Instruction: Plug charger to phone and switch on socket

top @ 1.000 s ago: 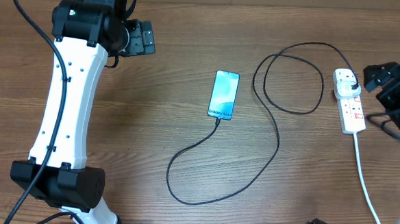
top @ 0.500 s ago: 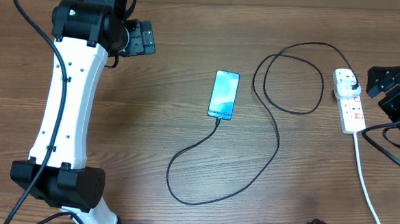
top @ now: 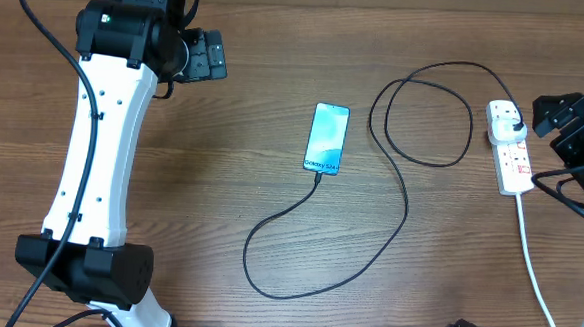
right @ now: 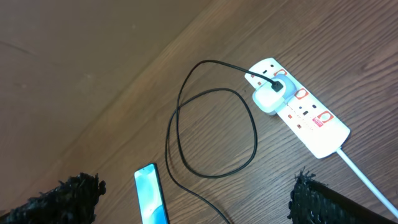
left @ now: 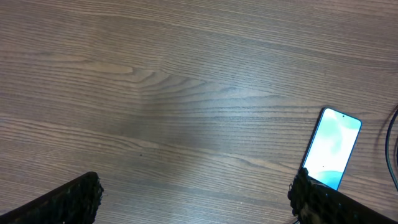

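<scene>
The phone [top: 326, 137] lies flat mid-table, its blue-teal screen up. It also shows in the left wrist view [left: 331, 146] and the right wrist view [right: 151, 196]. The black charger cable [top: 406, 205] runs from the phone's near end, loops wide across the wood, and ends at a plug [top: 515, 123] seated in the white socket [top: 511, 155]. The right wrist view shows the socket [right: 311, 118] with red-marked switches. My right gripper [top: 560, 115] is open, just right of the socket. My left gripper [top: 206, 55] is open and empty, far left of the phone.
The socket's white cord [top: 536, 276] runs to the front right edge. The left arm's white body [top: 98, 143] spans the table's left side. Bare wood lies between the phone and the left gripper [left: 196, 186].
My right gripper has shifted slightly beside the socket, a little right and then back. The left arm, phone and cable have not moved.
</scene>
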{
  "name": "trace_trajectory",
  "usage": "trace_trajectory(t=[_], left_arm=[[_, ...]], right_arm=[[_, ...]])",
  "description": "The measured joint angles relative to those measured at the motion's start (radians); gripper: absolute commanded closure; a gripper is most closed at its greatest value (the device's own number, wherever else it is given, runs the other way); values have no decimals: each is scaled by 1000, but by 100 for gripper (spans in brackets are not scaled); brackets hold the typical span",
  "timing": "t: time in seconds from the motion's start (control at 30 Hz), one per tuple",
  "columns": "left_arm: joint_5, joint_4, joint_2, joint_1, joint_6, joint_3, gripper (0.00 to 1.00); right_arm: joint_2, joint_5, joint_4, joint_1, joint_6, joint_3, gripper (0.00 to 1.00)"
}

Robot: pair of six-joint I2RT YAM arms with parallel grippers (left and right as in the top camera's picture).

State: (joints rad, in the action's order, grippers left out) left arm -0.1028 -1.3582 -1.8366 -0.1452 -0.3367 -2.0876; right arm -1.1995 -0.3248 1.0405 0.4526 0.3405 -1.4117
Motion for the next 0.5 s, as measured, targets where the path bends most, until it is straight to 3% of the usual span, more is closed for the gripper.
trace_trajectory(t=[0.5], left_arm=[[0,0,0,0,0,0,0]], right_arm=[[-47,0,0,0,0,0,0]])
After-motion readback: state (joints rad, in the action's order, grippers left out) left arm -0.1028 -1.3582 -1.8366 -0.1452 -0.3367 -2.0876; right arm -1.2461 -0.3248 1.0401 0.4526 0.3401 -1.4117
